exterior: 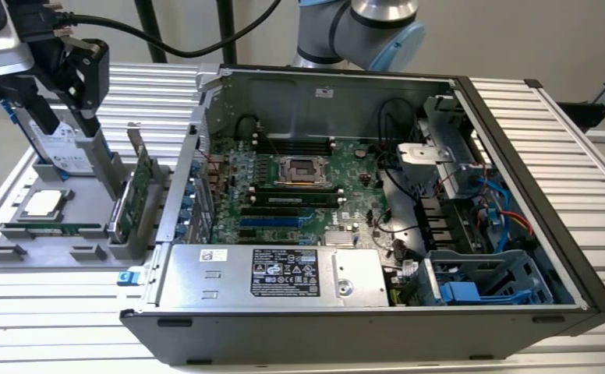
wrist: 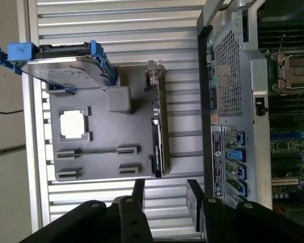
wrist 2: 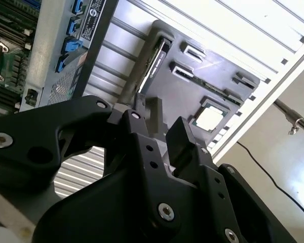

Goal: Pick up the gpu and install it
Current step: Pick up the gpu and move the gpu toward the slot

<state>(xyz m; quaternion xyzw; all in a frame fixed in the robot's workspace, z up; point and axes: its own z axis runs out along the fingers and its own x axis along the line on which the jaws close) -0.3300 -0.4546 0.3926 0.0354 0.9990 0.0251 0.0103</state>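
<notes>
- Tool (exterior: 72, 125): one. Its two black fingers are spread, with nothing between them. I see it hanging over the grey tray (exterior: 32, 261) at the exterior view's left, touching no part.
- Gpu (exterior: 141, 195): one. It stands on its long edge in a tray slot, on the side nearest the computer case (exterior: 386, 331), with the green board face showing.
- Hard drive (exterior: 58, 152): one, silver in a blue frame. It stands upright, just behind the tool in the exterior view.
- Processor chip (exterior: 40, 204): one, flat in its pocket.
- Memory stick (wrist: 99, 151): one, thin, lying in a slot.
- Computer case: one, open, on the slatted worktop (exterior: 53, 319). The motherboard (exterior: 313, 210) and power supply (exterior: 271, 276) are exposed.
- In the way: grey tray posts stand in front of the gpu's lower edge, and the case wall stands just beside it.
- Hard to make out: both wrist views show the gpu edge-on, so I cannot read its cooler face. The arm (exterior: 376, 27) is cut off at the exterior view's top edge.
</notes>
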